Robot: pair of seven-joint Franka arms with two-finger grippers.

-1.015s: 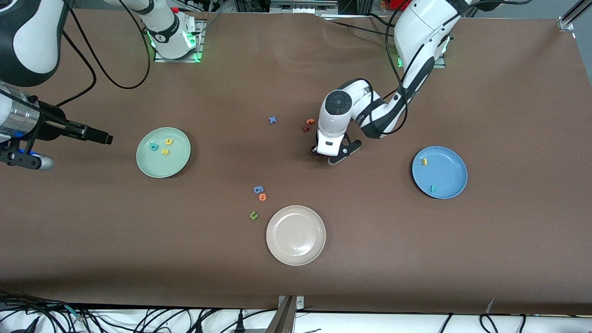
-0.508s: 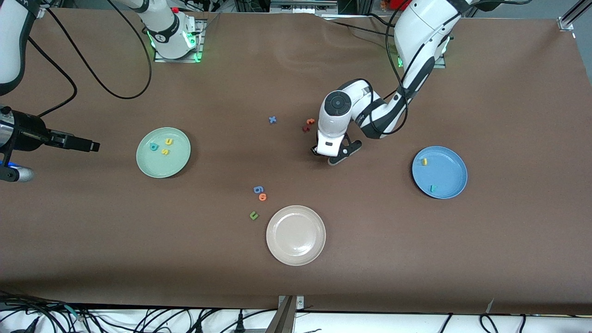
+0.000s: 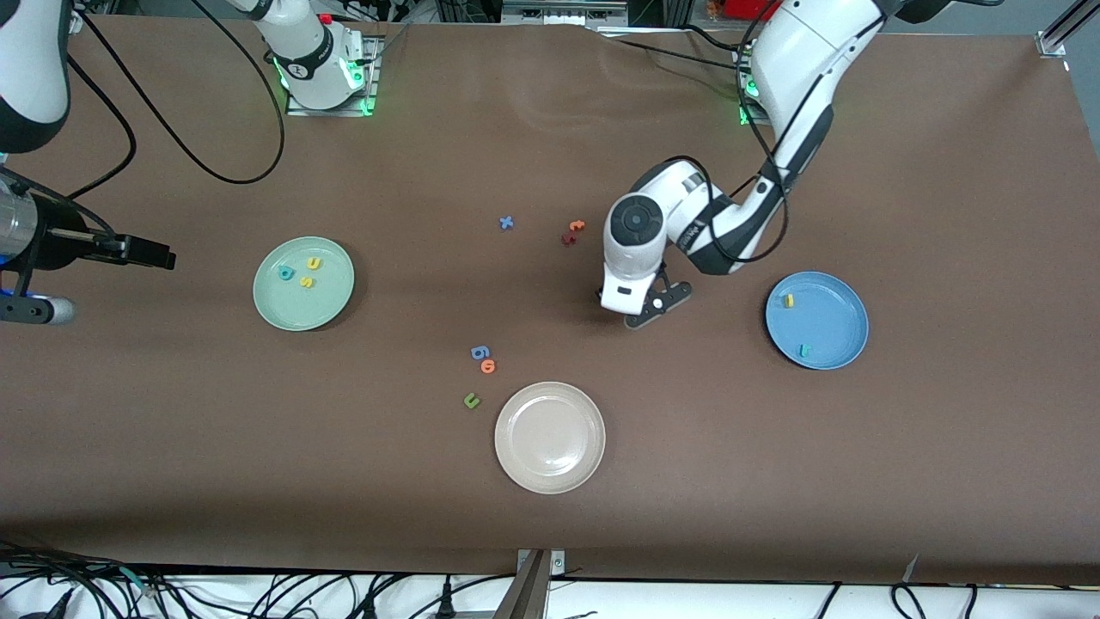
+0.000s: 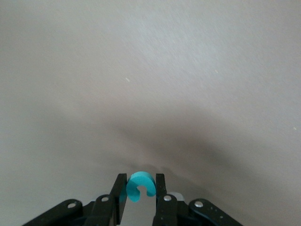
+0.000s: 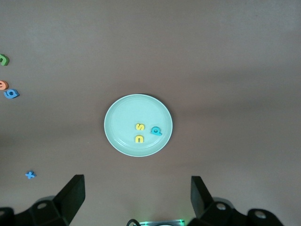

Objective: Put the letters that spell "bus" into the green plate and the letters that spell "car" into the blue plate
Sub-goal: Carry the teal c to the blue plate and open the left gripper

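The teal "c" [image 4: 140, 184] is pinched between the fingers of my left gripper [image 4: 141, 178]. In the front view that left gripper [image 3: 640, 309] hangs over bare table between the middle letters and the blue plate [image 3: 832, 325], and its hand hides the "c". On the blue plate lie the yellow "a" [image 3: 788, 300] and the teal "r" [image 3: 804, 350]. The green plate [image 3: 331, 292] holds the teal "b" [image 3: 286, 273], yellow "u" [image 3: 314, 263] and yellow "s" [image 3: 307, 282]. My right gripper [image 3: 159, 256] is open and empty, raised near the right arm's end of the table, beside the green plate [image 5: 122, 117].
A beige-white plate [image 3: 550, 468] sits nearest the front camera. Beside it lie a blue "6" [image 3: 479, 352], an orange "e" [image 3: 488, 366] and an olive "u" [image 3: 471, 400]. A blue "x" [image 3: 506, 223], an orange "t" [image 3: 577, 226] and a dark red letter [image 3: 567, 239] lie mid-table.
My left gripper has carried the "c" away from the orange "t", toward the blue plate. The right arm has drawn back toward its end of the table.
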